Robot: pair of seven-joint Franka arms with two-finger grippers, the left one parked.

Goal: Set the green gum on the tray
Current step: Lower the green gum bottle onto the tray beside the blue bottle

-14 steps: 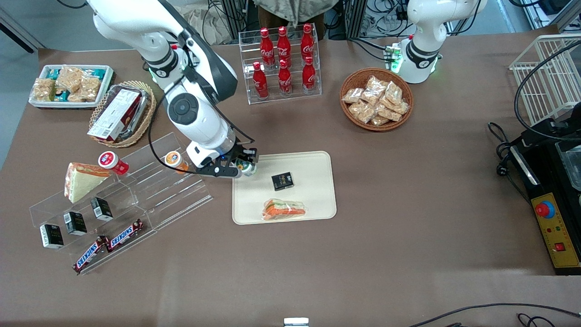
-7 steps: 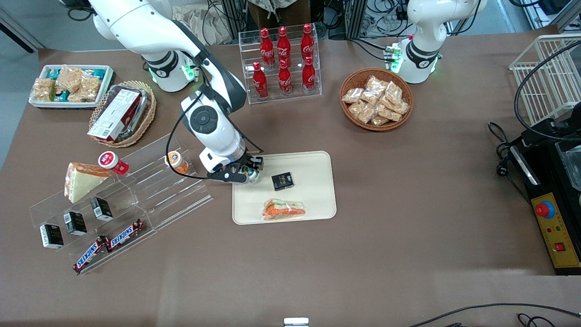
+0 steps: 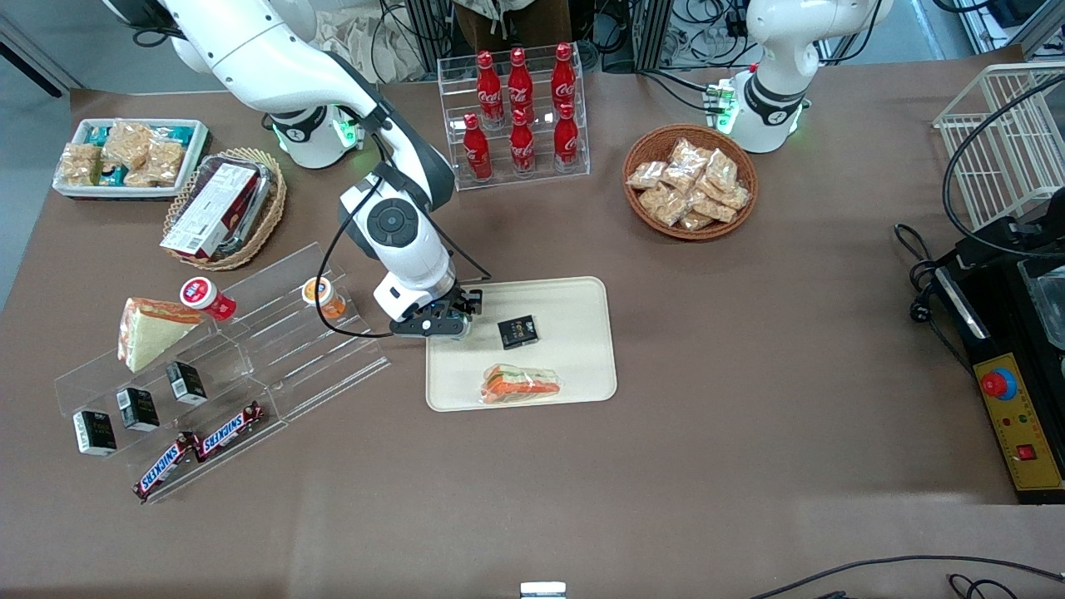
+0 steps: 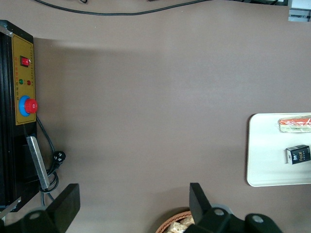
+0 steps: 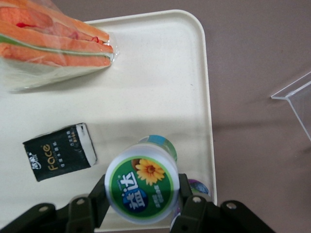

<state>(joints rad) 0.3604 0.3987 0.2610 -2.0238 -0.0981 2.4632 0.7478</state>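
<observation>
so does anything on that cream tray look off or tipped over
Nothing stands out. The green-lidded gum bottle sits upright between the gripper fingers, its base at the cream plastic tray. The black pack and wrapped sandwich lie flat, apart from it.

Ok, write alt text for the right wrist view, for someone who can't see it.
The gripper holds the green gum upright between its fingers, its flower-printed green lid facing the camera, just above the cream tray near the rim. Also on the tray lie a black packet beside the gum and a wrapped sandwich farther along; brown table borders the tray.
</observation>
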